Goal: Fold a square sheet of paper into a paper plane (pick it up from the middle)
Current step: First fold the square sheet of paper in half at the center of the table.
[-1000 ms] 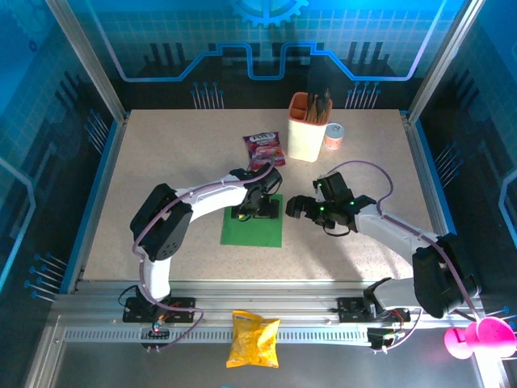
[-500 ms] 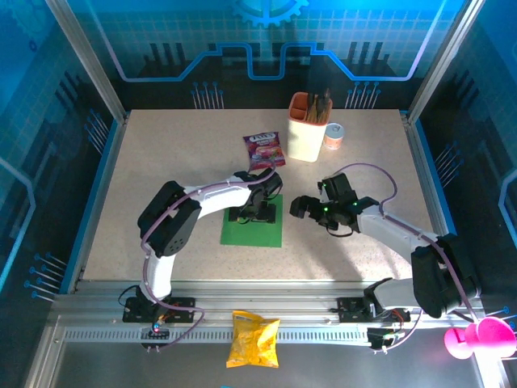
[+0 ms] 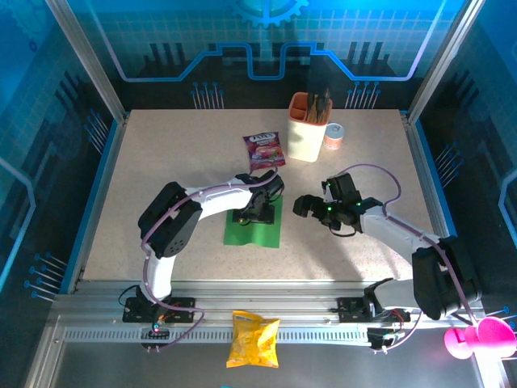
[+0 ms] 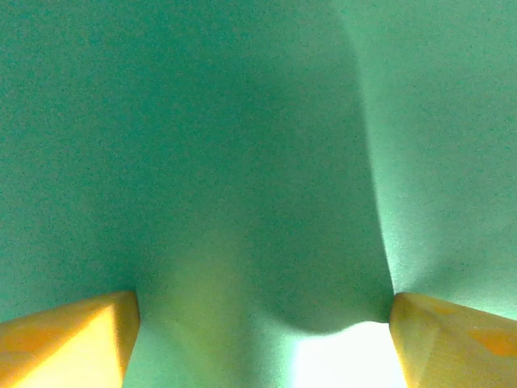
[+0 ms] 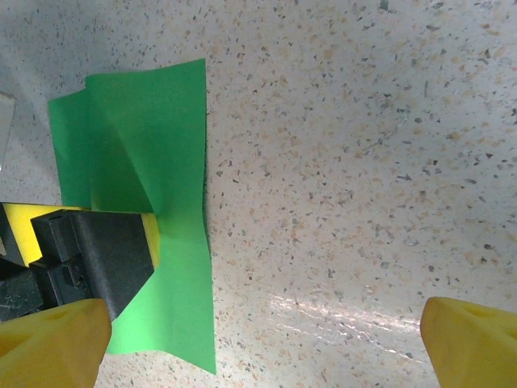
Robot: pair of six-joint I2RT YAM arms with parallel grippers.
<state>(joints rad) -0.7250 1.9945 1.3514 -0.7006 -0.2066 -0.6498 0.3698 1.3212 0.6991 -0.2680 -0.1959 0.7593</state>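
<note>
Top external view: the square sheet of paper [image 3: 260, 234] lies on the tabletop [image 3: 161, 178], midway between the left and right edges and nearer the near edge. The left gripper [image 3: 252, 213] stands on its far half and hides that part. The right gripper [image 3: 300, 207] sits just right of the sheet, apart from it. Left wrist view: two yellow fingertips [image 4: 65, 339], cut off at the bottom corners, stand well apart with green paper humping up between them. Right wrist view: its own fingertips [image 5: 468, 343] are spread wide over bare tabletop. A raised fold in the sheet runs to the left arm's black-and-yellow finger, which covers part of the paper.
</note>
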